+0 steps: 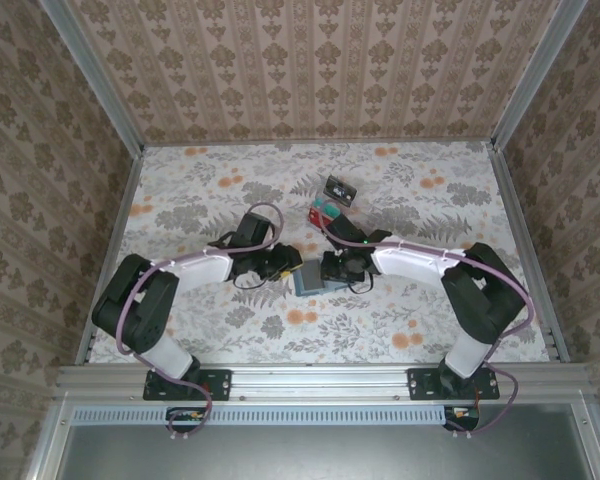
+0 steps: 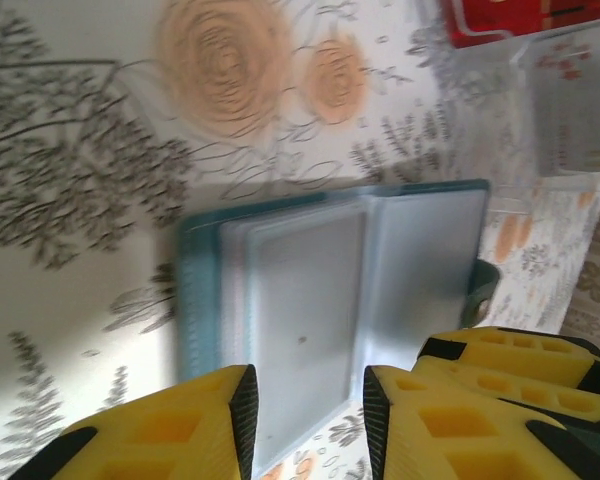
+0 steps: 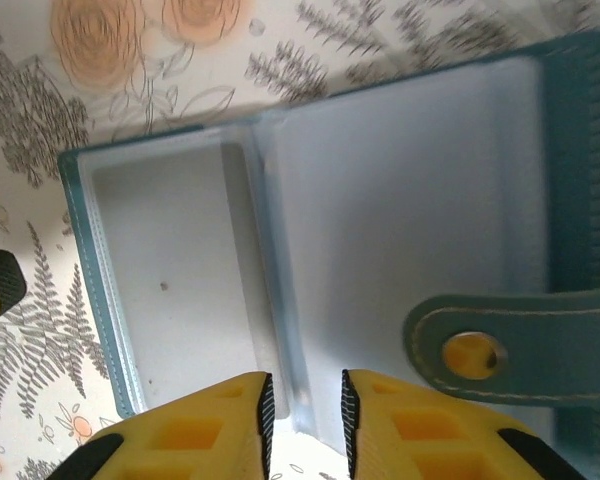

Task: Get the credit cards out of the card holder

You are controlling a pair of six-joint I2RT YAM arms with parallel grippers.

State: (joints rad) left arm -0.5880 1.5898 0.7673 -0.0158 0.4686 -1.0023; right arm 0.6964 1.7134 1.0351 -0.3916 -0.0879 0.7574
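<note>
Floral counter (image 1: 180,200): holder (image 1: 308,282) open, lining up, lengthwise left-right.
Left hand (image 2: 308,415), right hand (image 3: 305,405) at its edges; grip impossible to tell.

The card holder (image 2: 330,280) looks blurred, and a red item (image 2: 500,15) is cut off above.

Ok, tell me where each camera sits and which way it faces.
Top external: above and behind the arm bases, looking down on the floral table; both arms show, with the left gripper and right gripper meeting at the card holder.
Left wrist: on the left arm, looking down past its own yellow fingers at the open card holder.
Right wrist: on the right arm, looking down past its own fingers at the card holder's lining and snap strap.
Shared: all three views show the card holder.
</note>
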